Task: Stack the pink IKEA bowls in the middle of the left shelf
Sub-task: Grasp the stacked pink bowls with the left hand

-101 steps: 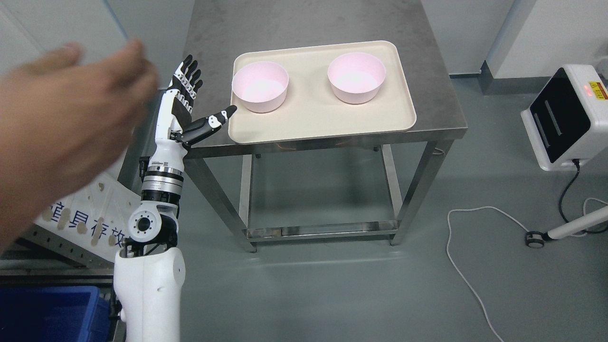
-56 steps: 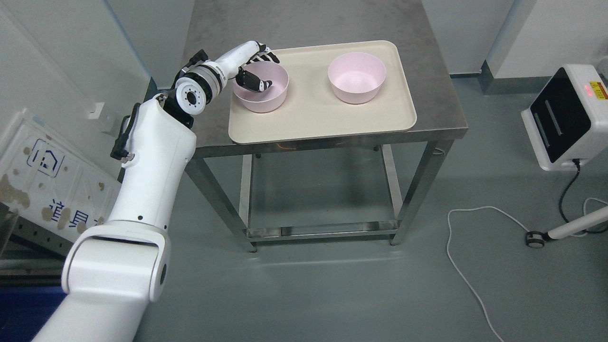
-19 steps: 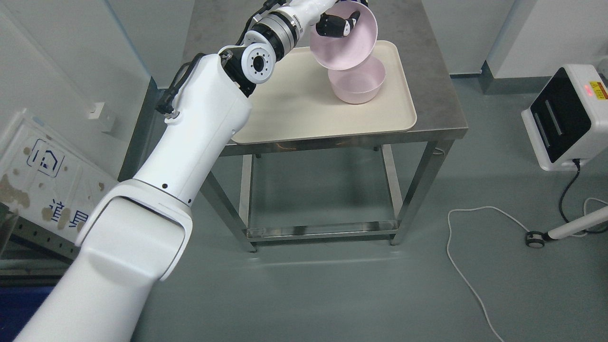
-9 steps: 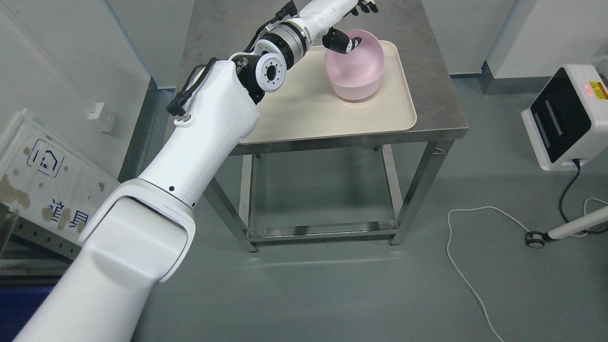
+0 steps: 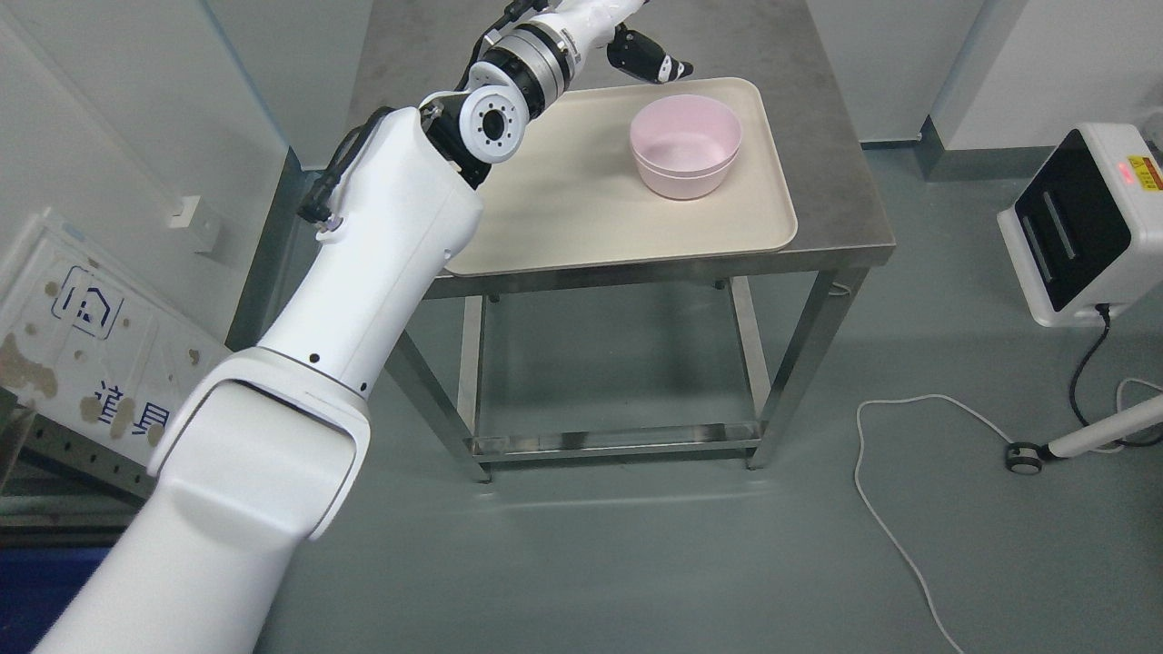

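Observation:
Two pink bowls [image 5: 685, 145] sit nested, one inside the other, at the right of a beige tray [image 5: 581, 213] on a steel table [image 5: 840, 195]. My left arm reaches in from the lower left across the table's left side. Its hand [image 5: 647, 56] hovers above the tray's far edge, up and left of the bowls and clear of them. The dark thumb [image 5: 670, 67] sticks out with nothing in it, and the other fingers are cut off by the top of the picture. The left half of the tray is bare.
A white machine with a black panel [image 5: 1081, 227] stands on the floor at the right, with a white cable [image 5: 895, 527] and a wheeled stand foot [image 5: 1027, 454] near it. A printed white board [image 5: 73, 336] leans at the left.
The hand carried the left bowl across the tray, set it into the right bowl and let go. It has since lifted up and back, away from the stack.

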Controlling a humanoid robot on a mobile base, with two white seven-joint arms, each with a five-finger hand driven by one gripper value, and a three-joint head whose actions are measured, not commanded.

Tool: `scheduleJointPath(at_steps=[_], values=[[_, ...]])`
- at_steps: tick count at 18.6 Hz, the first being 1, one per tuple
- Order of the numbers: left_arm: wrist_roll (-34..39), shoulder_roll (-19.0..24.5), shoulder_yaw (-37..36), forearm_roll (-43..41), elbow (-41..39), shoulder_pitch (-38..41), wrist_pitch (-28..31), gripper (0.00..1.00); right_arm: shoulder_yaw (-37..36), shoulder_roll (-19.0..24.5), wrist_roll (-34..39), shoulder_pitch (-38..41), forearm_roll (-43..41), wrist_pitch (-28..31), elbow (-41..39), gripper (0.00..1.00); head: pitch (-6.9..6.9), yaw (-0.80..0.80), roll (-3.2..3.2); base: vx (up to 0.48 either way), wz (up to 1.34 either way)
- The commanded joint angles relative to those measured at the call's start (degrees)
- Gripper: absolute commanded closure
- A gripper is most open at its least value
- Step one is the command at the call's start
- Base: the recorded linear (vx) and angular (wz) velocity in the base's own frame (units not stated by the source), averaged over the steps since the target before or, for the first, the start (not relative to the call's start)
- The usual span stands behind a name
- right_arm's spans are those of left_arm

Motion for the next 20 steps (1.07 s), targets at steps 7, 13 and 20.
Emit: scheduleJointPath(at_steps=[7, 13, 20], values=[[-11.1, 1.0, 1.0, -13.0, -12.3, 13.0, 6.7, 0.07, -0.6, -1.0, 0.0, 0.0, 0.4, 0.0, 0.0, 0.0, 0.0, 0.0, 0.0, 0.0, 0.0], [-11.1, 1.0, -1.0, -21.5, -12.3, 12.3, 15.9, 0.23, -0.6, -1.0, 0.0, 0.0, 0.4, 0.0, 0.0, 0.0, 0.0, 0.0, 0.0, 0.0, 0.0], [-12.1, 1.0, -1.3, -22.0, -13.2, 12.2, 14.2, 0.64, -0.6, -1.0, 0.0, 0.0, 0.4, 0.0, 0.0, 0.0, 0.0, 0.0, 0.0, 0.0, 0.0]])
